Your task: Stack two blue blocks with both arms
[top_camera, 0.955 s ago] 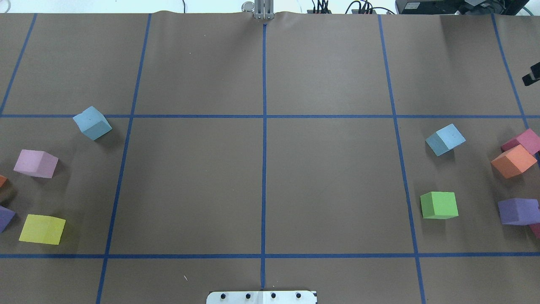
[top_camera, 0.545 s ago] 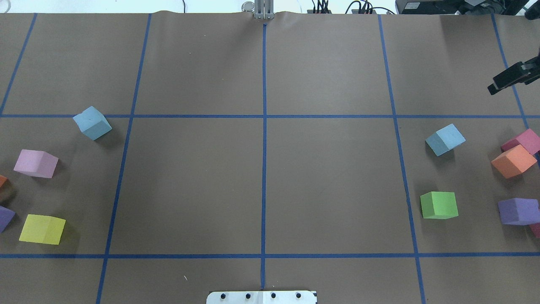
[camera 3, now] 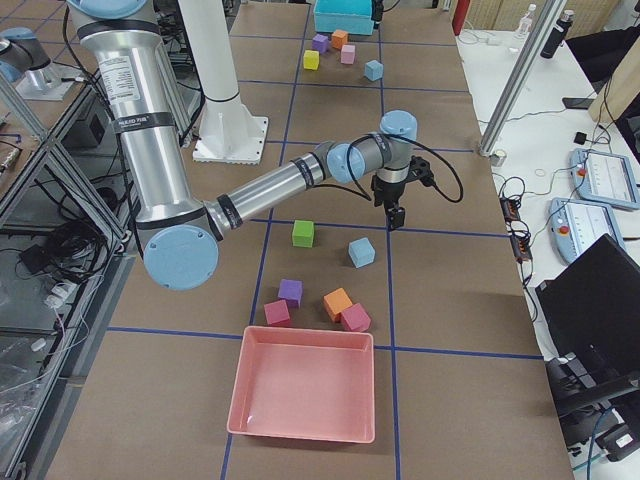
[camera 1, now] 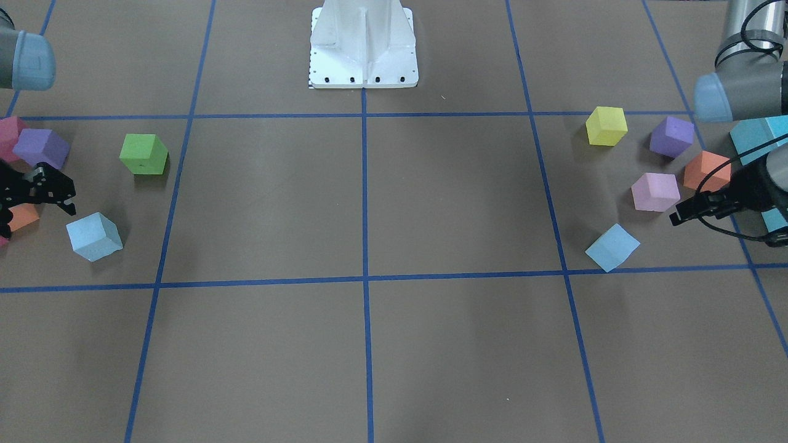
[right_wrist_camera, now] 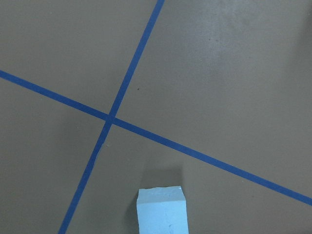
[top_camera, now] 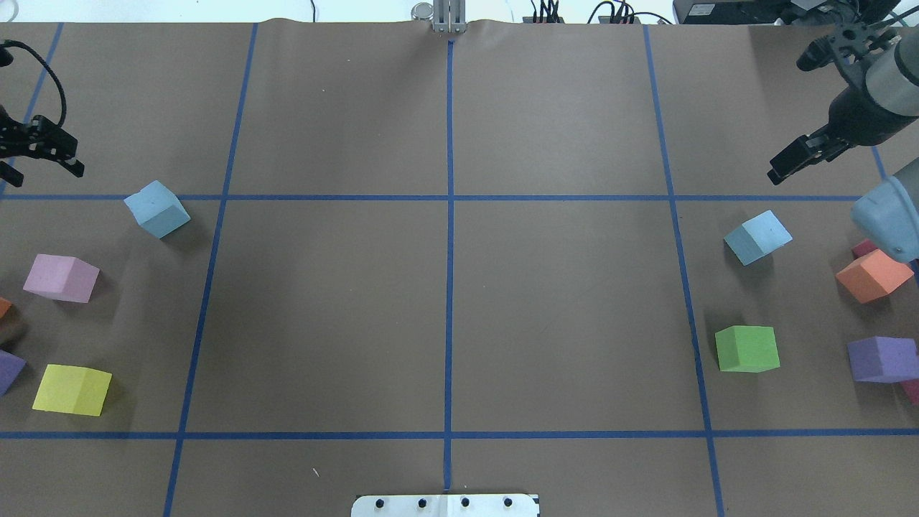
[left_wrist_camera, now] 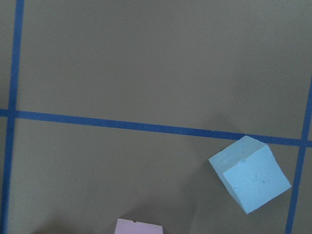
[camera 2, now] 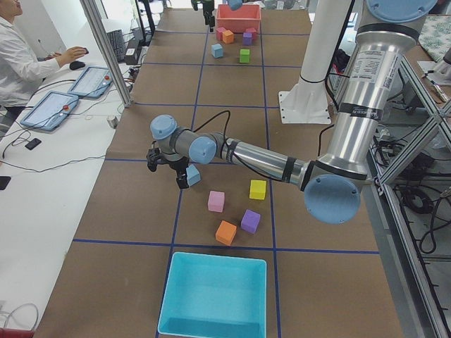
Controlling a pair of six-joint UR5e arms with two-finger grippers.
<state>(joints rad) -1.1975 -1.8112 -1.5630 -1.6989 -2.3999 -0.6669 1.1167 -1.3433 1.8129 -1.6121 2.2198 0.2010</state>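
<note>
A table (top_camera: 445,316) covered in brown paper, marked into squares by blue tape (top_camera: 449,287); two blue blocks lie on it, well apart, one on each side. The left block (top_camera: 156,209) sits just beside a tape line, turned diagonal to the grid; a pink cube (top_camera: 61,278) lies near it. The right block (top_camera: 757,237) is also turned diagonal, with a green cube (top_camera: 747,349) near it. Neither block is held. The left gripper (top_camera: 39,166) hangs above the table to the outer side of its block, jaws spread and empty; the right gripper (camera 1: 36,218) hangs likewise beside its own block, jaws apart and empty. Each wrist camera shows its block low in the view, not centred. The step looks like the approach; done well, each wrist would centre over its block, turn to meet two flat faces squarely, then descend and close gently on the foam.
</note>
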